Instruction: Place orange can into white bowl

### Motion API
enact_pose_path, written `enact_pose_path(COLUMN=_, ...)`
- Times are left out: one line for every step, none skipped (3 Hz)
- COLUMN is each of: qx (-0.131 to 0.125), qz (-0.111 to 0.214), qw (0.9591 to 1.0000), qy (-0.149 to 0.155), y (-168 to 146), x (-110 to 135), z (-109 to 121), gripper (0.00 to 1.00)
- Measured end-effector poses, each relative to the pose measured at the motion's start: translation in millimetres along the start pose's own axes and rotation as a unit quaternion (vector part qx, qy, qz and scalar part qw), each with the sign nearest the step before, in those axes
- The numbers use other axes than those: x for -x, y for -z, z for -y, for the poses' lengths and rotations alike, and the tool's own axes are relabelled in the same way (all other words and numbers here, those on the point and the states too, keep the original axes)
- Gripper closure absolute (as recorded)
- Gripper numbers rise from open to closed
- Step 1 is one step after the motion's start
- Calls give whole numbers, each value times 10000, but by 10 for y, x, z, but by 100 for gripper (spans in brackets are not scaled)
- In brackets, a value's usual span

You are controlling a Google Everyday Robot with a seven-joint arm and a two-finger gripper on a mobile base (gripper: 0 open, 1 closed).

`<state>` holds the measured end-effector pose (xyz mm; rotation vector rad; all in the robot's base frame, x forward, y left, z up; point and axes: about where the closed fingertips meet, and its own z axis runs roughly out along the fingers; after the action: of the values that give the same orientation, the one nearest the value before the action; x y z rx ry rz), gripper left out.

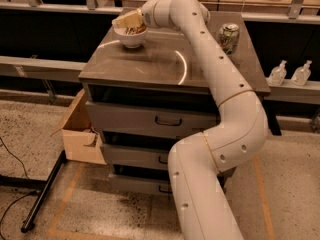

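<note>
The white bowl (131,38) stands at the back left of the grey cabinet top (165,64). My gripper (127,21) hangs right over the bowl, at its rim, with the arm reaching in from the right. An orange-brown shape, the orange can (134,30), shows inside the bowl just under the gripper. Most of the can is hidden by the gripper and the bowl's wall. I cannot tell whether the can rests in the bowl or is still held.
A white-and-green soda can (228,36) stands at the back right of the cabinet top. The cabinet has several drawers (150,119). A cardboard box (80,131) sits on the floor at its left. Two clear bottles (290,74) stand on a shelf at the right.
</note>
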<state>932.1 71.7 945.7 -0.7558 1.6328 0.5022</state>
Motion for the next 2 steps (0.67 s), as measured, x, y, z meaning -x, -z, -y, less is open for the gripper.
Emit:
enact_pose_path(qx=-144, qz=31, qw=9999, qy=89, y=261, x=148, z=97, gripper=0)
enact_pose_path(qx=-397, qz=35, qw=9991, qy=168, y=663, x=304, z=228, gripper=0)
